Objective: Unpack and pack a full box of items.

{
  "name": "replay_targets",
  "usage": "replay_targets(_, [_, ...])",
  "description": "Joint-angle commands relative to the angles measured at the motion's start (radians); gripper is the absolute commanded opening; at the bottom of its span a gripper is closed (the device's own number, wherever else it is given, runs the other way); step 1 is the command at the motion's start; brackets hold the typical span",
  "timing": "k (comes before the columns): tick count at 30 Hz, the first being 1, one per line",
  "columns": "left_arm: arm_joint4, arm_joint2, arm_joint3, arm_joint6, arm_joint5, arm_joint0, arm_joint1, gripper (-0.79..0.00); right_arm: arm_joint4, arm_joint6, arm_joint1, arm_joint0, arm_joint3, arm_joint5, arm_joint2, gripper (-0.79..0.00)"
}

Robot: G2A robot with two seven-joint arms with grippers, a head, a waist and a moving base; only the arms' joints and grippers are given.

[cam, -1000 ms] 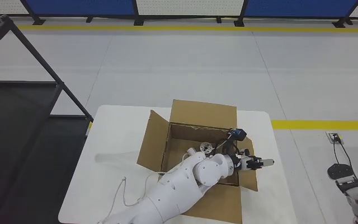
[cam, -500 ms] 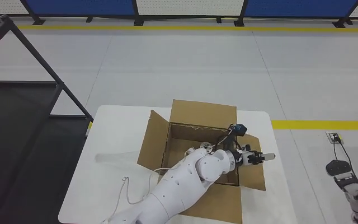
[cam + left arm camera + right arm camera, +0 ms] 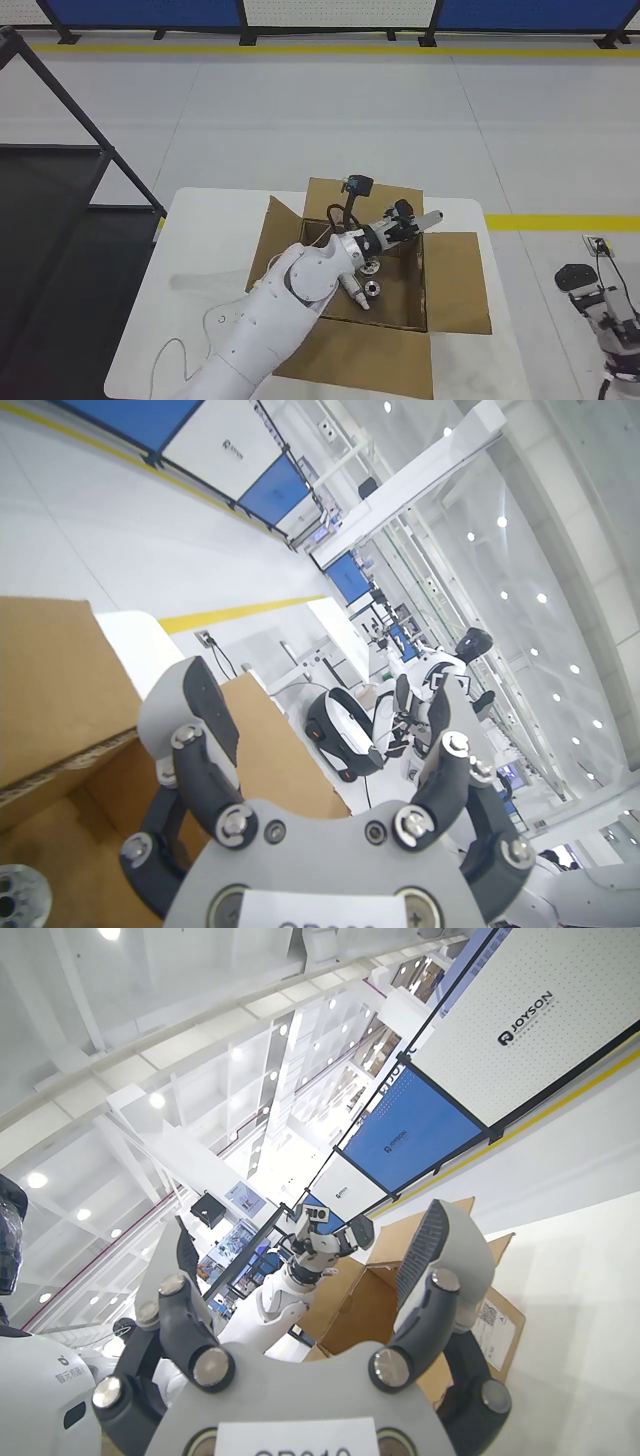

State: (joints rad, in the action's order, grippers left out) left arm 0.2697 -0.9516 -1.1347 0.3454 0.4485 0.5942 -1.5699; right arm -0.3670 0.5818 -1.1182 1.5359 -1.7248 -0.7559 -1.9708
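Observation:
An open cardboard box point(image 3: 360, 195) stands on the white table point(image 3: 210, 260), all its flaps folded outward. Inside lie round metal parts point(image 3: 372, 268) and a small white cylinder point(image 3: 355, 293). My left gripper point(image 3: 430, 216) hangs over the box's far right corner, open and holding nothing. In the left wrist view its fingers point(image 3: 210, 705) spread above the box wall point(image 3: 50, 660), and a metal disc point(image 3: 20, 900) shows at the edge. My right gripper point(image 3: 307, 1248) is open and empty, off the table's right side, facing the box point(image 3: 380, 1298).
The right arm point(image 3: 600, 305) hangs beyond the table's right edge, over the floor. A black frame point(image 3: 90, 190) stands left of the table. Bare tabletop lies left of the box. A yellow floor line point(image 3: 560, 222) runs to the right.
My left gripper swung from the box's right flap toward the far right corner. The right flap now lies flat outward. The right arm shifted slightly up and left.

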Motion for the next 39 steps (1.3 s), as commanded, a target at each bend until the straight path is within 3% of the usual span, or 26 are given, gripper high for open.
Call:
replay_targets(1, [0.068,-0.117,-0.241,0.058,-0.047,0.132,0.043,0.0,0.035,0.0,0.0,-0.018,-0.018,0.028,0.025,0.0])
replay_targets(3, [0.111,-0.218,-0.433,0.117,-0.083,0.246,0.073,0.0,0.076,0.005,0.001,-0.046,-0.028,0.066,0.059,0.0])
replay_targets(6, [0.14,-0.346,-0.645,0.19,-0.096,0.393,0.105,0.0,0.149,0.008,0.002,-0.102,-0.021,0.129,0.117,0.0])
replay_targets(9, [0.139,-0.462,-0.767,0.229,-0.079,0.504,0.127,0.0,0.211,0.019,0.002,-0.157,0.001,0.196,0.181,0.0])
replay_targets(13, [0.106,-0.598,-0.85,0.262,-0.02,0.625,0.149,0.0,0.322,0.009,0.003,-0.214,0.032,0.271,0.237,0.0])
replay_targets(16, [0.044,-0.697,-0.866,0.283,0.052,0.701,0.164,0.0,0.412,-0.017,0.003,-0.245,0.057,0.342,0.27,0.0])
replay_targets(20, [-0.1,-0.787,-0.818,0.339,0.241,0.764,0.184,0.0,0.455,-0.013,0.003,-0.268,0.086,0.398,0.304,0.0])
replay_targets(29, [-0.449,-0.901,-0.701,0.484,0.432,0.816,0.229,0.0,0.518,-0.017,0.0,-0.327,0.152,0.483,0.385,0.0])
replay_targets(34, [-0.566,-0.936,-0.663,0.569,0.454,0.821,0.255,0.0,0.529,-0.016,-0.005,-0.367,0.183,0.5,0.442,0.0])
replay_targets(39, [-0.592,-0.942,-0.663,0.568,0.458,0.837,0.275,0.0,0.551,-0.027,-0.012,-0.412,0.221,0.521,0.501,0.0])
